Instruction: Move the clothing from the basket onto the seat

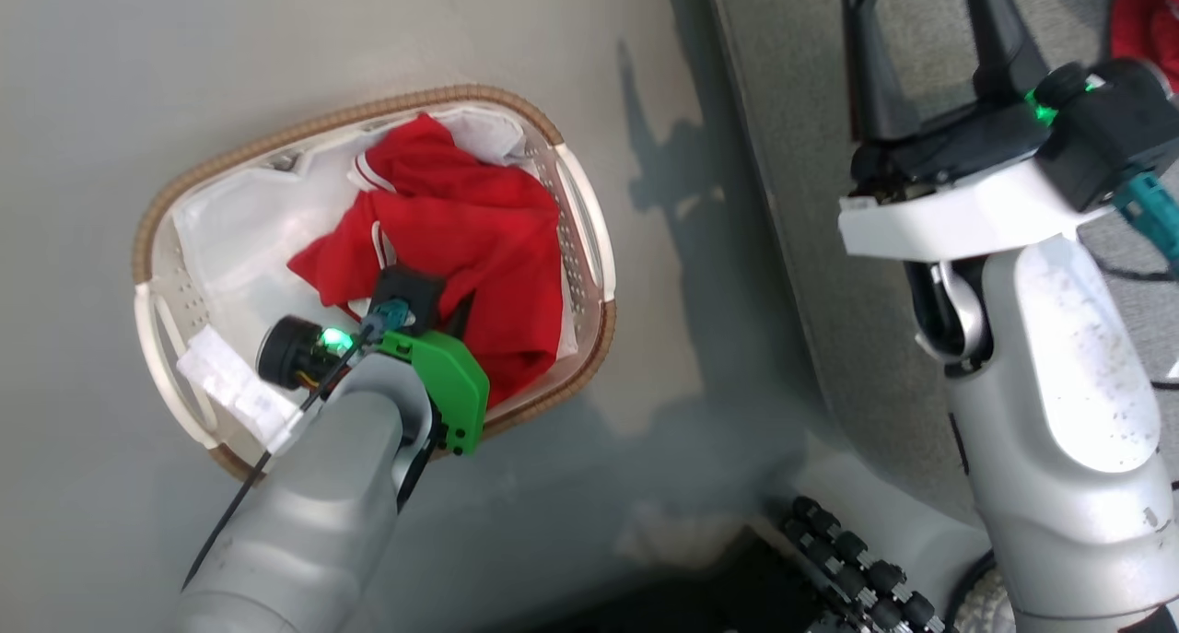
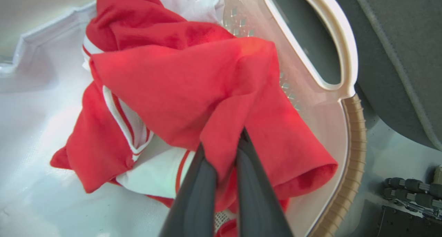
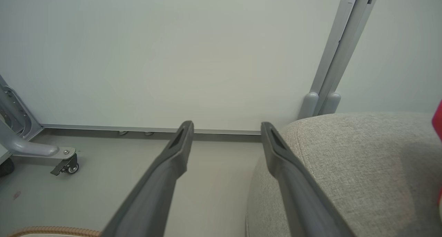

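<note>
- Left gripper (image 2: 222,140): closed on a raised fold of the red clothing (image 2: 172,85), which lies inside the basket (image 2: 355,154) on its white liner (image 2: 41,126).
- Right gripper (image 3: 226,126): fingers spread, empty, near the edge of the seat (image 3: 345,161).
- Risk: the pinch takes only a thin fold, so the fabric may slide free during lifting.
- Risk: trailing cloth may snag the rim, or drag the liner and the light basket upward.
- Risk: a low carry could drop the garment short of the seat.
</note>
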You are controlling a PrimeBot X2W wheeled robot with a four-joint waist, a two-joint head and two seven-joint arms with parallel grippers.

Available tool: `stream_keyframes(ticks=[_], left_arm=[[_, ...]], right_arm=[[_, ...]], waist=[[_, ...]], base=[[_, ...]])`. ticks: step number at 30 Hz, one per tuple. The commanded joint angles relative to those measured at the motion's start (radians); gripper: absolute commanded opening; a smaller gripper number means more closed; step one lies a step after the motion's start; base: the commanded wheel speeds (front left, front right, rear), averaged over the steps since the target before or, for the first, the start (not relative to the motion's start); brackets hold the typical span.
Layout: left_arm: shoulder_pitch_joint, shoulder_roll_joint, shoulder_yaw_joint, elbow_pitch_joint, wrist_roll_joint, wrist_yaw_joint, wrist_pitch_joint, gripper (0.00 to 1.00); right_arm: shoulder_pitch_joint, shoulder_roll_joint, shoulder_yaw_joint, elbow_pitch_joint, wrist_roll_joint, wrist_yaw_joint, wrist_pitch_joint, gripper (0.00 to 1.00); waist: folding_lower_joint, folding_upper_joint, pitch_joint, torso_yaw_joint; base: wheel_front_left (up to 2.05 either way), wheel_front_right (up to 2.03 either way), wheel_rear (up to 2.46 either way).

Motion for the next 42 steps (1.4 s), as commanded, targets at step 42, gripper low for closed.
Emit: stream_keyframes(ticks=[42], left_arm=[[0.473, -0.016, 0.397, -0.806, 0.129, 0.028, -0.004, 0.0]], right_arm=[[0.458, -0.003, 0.004, 0.253, -0.008, -0.001, 0.0, 1.0]], waist=[[-0.0001, -0.0001, -0.725, 0.181]], base=[[0.0, 0.0, 0.0]])
